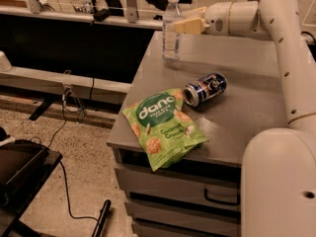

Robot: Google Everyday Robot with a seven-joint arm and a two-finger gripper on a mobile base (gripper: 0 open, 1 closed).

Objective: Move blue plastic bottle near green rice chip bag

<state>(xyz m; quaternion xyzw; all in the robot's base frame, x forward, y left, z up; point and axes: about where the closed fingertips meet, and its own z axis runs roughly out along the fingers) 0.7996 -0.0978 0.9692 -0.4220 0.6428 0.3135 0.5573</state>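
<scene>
The blue plastic bottle (171,28), clear with a white cap, stands upright at the far left corner of the grey cabinet top (247,63). My gripper (183,25) reaches in from the right at label height and is shut on the bottle. The green rice chip bag (164,127) lies flat at the front left of the top, one corner hanging over the front edge. The bag is well apart from the bottle, nearer the camera.
A blue-and-silver soda can (205,88) lies on its side between the bottle and the bag. My white arm (284,48) runs down the right side of the top. Drawers (197,191) are below. Cables (69,147) lie on the floor at the left.
</scene>
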